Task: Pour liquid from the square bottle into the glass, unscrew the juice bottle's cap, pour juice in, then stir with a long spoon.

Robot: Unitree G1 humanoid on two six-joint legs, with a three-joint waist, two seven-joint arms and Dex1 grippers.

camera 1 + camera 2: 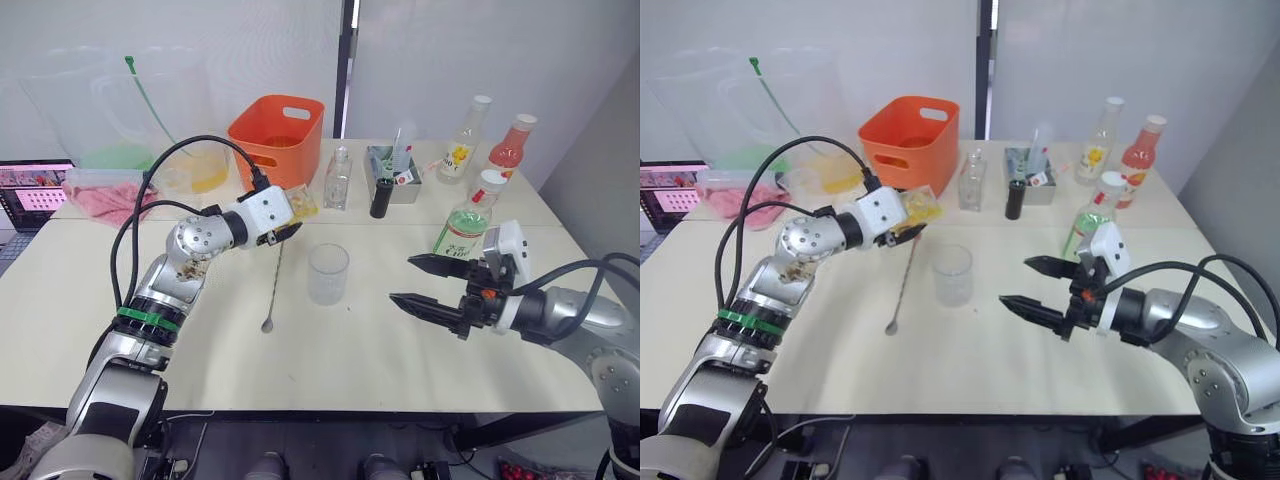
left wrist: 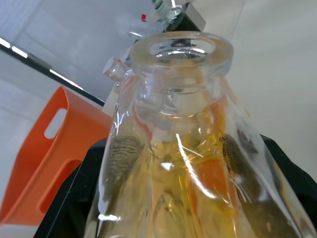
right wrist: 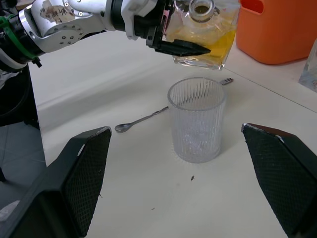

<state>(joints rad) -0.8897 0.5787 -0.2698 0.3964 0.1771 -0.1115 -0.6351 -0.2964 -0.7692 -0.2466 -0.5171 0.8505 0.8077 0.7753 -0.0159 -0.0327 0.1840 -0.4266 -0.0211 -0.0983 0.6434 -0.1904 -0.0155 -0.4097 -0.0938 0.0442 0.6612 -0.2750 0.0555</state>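
My left gripper (image 1: 292, 215) is shut on the square bottle (image 1: 301, 203), which holds yellow liquid. It hangs tilted over the table, just left of and behind the glass (image 1: 328, 273), with its open mouth (image 2: 181, 47) uncapped. The glass (image 3: 198, 119) is ribbed and stands upright with no liquid showing in it. The long spoon (image 1: 273, 285) lies flat on the table left of the glass. The juice bottle (image 1: 463, 228) stands at the right with its white cap (image 1: 491, 180) on. In front of it my right gripper (image 1: 401, 279) is open and holds nothing, its fingers (image 3: 84, 168) facing the glass.
An orange basket (image 1: 278, 125), a small clear bottle (image 1: 338, 178), a grey holder (image 1: 392, 160) and a black cylinder (image 1: 381, 198) stand at the back. A yellow-labelled bottle (image 1: 462, 148) and a pink-red bottle (image 1: 510, 147) are back right. A pink cloth (image 1: 105, 197) lies far left.
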